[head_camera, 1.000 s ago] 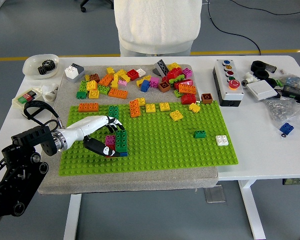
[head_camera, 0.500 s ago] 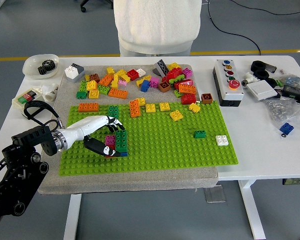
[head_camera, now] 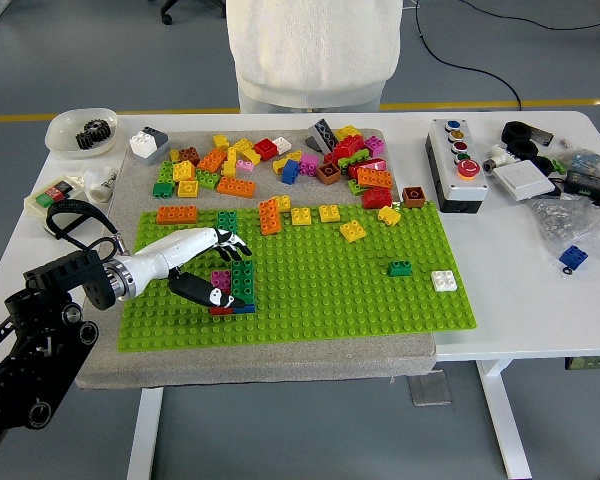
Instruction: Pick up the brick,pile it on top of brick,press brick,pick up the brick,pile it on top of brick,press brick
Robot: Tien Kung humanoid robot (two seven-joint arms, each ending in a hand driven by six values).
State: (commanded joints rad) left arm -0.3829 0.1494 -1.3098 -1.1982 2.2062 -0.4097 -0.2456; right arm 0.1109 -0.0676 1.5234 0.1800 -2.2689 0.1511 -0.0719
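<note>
My left hand point(head_camera: 226, 270) reaches in from the left over the green baseplate point(head_camera: 380, 300). It brackets a small stack: a tall dark green brick point(head_camera: 244, 283) with a magenta brick point(head_camera: 221, 280) beside it, on a red and blue base point(head_camera: 232, 310). The fingers point(head_camera: 230, 243) are spread just behind the stack's top. The black thumb point(head_camera: 195, 290) lies along its front, its tip at the near end of the dark green brick. The hand grips nothing firmly. The right hand is out of view.
Several loose bricks point(head_camera: 280, 160) lie heaped on the grey mat beyond the plate. Orange point(head_camera: 177, 214), yellow point(head_camera: 352, 231), green point(head_camera: 400, 268) and white point(head_camera: 444, 281) bricks sit on the plate. A button box point(head_camera: 456, 165) stands at right. A person point(head_camera: 315, 50) stands at the far side.
My left hand has risen slightly; the thumb has moved up off the stack's base, so the red and blue bricks show. The stack has stayed in place.
</note>
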